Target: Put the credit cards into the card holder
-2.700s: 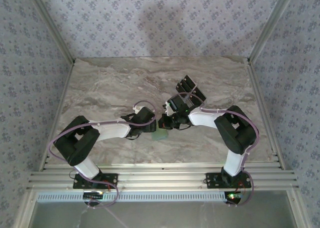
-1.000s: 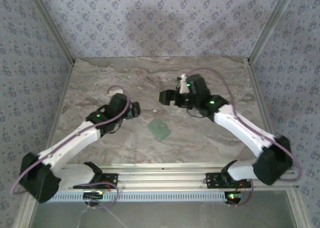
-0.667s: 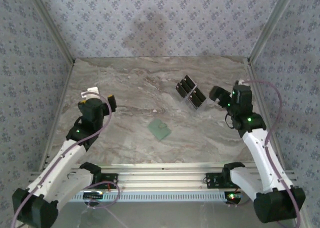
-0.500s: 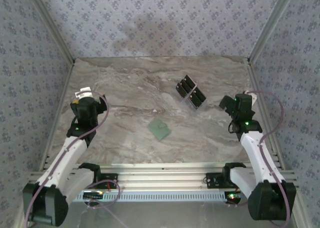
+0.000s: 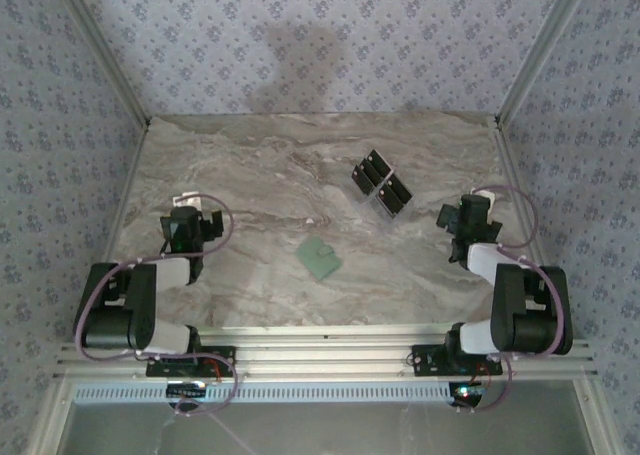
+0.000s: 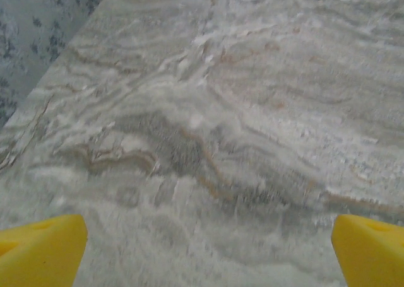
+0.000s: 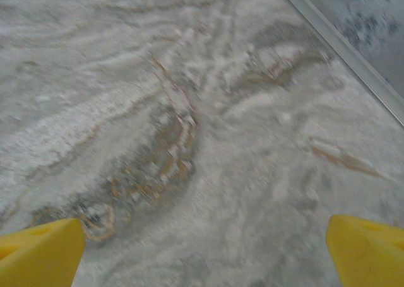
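The card holder [image 5: 319, 258], a small pale-green wallet, lies flat near the middle of the marble table [image 5: 250, 165]. The credit cards [image 5: 380, 183], several black rectangles lying close together, sit behind it to the right. My left gripper [image 5: 188, 215] is at the left side, far from both, with the arm folded back. In the left wrist view it [image 6: 205, 255] is open, yellow fingertips [image 6: 38, 249] wide apart over bare marble. My right gripper [image 5: 462, 217] is at the right side, a little right of the cards. In the right wrist view it [image 7: 202, 252] is open, holding nothing.
Patterned walls and metal rails [image 5: 520, 185] close in the table on the left, back and right. The right wrist view has the rail [image 7: 344, 50] at its upper right corner. A slotted metal frame [image 5: 320, 350] runs along the near edge by the arm bases.
Both arms have drawn back from the middle of the table and folded up at its left and right sides. The wallet stays on the table, and the cards are uncovered.
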You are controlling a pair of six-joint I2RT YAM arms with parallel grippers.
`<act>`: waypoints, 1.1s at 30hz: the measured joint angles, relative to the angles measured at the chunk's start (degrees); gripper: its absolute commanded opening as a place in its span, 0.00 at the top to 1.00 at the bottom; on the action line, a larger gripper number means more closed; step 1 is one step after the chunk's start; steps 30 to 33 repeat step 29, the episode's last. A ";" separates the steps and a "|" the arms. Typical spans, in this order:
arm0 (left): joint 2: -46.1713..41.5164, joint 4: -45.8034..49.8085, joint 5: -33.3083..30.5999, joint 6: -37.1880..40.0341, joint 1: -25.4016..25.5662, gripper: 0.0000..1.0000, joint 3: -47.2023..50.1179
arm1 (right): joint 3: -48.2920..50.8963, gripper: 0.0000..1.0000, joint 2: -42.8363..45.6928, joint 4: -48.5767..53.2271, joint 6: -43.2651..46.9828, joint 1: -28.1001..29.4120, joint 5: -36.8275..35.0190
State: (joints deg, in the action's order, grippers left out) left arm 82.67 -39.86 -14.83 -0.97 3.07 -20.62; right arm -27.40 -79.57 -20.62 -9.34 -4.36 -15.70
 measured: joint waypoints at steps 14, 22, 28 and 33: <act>5.53 -5.35 10.51 -0.07 -3.91 0.00 -2.27 | 6.67 0.00 -8.28 -24.52 8.37 3.10 7.67; 5.53 -5.33 12.11 -0.15 -4.26 0.00 -2.27 | 6.60 0.00 -8.28 -25.77 8.98 3.54 8.04; 5.53 -5.33 12.61 -0.17 -4.31 0.00 -2.27 | 6.56 0.00 -8.28 -25.77 8.98 3.21 9.14; 5.53 -5.33 12.68 -0.17 -4.31 0.00 -2.27 | 6.56 0.00 -8.28 -25.79 8.98 3.21 9.16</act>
